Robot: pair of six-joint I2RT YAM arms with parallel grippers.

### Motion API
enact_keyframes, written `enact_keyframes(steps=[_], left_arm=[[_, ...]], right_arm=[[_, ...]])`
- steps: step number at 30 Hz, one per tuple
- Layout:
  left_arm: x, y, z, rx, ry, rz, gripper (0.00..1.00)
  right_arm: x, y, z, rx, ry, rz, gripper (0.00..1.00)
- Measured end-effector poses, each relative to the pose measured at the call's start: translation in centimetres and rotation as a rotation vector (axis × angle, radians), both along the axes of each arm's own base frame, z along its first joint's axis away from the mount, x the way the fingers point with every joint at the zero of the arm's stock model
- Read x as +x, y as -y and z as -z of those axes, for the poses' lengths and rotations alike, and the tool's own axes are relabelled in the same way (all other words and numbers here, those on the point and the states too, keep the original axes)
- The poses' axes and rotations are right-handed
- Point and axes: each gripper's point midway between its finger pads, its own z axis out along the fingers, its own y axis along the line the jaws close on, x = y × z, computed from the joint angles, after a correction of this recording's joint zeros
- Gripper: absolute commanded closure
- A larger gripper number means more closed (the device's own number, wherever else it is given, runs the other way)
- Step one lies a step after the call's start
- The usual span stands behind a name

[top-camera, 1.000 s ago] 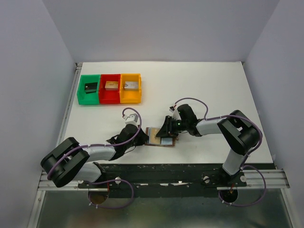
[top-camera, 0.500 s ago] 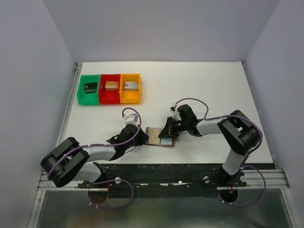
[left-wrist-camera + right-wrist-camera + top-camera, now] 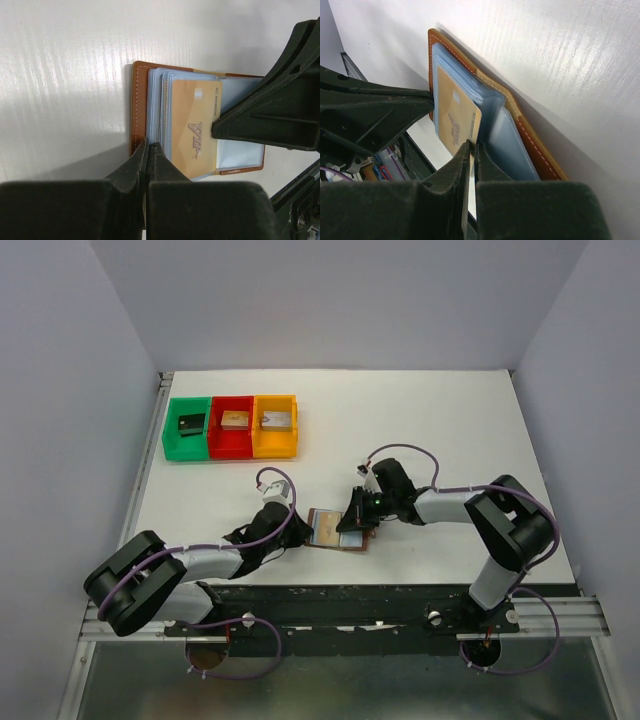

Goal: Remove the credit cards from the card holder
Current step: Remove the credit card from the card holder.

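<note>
Credit cards (image 3: 165, 110) sit stacked in the pale blue pockets of the card holder (image 3: 335, 530). It is a brown leather wallet with white stitching, lying open and flat at the near edge of the desk (image 3: 450, 420), about midway along that edge. A tan-gold card (image 3: 192, 130) with dark lettering lies on top of the stack, and in the right wrist view its corner stands off the pocket beneath it.

The right jaws are pinched shut on that corner, the thin card running down between the two dark fingers (image 3: 445, 175). The left jaws are closed on the opposite, left edge of the card holder, where the leather cover meets the pockets, and their fingers (image 3: 130, 170) are all but touching. The left arm (image 3: 215, 560) and the right arm (image 3: 450, 505) both lie low over the desk, meeting at the wallet from either side.

Well apart, toward the far left corner, a green bin (image 3: 168, 435), a red bin (image 3: 232, 400) and an orange bin (image 3: 275, 398) stand touching in a row, holding a black block (image 3: 190, 423), a tan block (image 3: 234, 420) and a grey block (image 3: 274, 421).
</note>
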Motion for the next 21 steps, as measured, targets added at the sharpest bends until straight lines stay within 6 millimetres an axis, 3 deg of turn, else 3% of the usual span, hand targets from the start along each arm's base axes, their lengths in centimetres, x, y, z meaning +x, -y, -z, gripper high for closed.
enact_keyframes(steps=[13, 21], left_arm=[[0.0, 0.0, 0.0, -0.004, -0.003, -0.005, 1.0], [0.0, 0.02, 0.04, -0.008, -0.009, -0.01, 1.0]], right_arm=[[0.17, 0.57, -0.24, -0.053, 0.023, -0.011, 0.82], [0.22, 0.52, -0.41, -0.05, 0.012, 0.004, 0.51]])
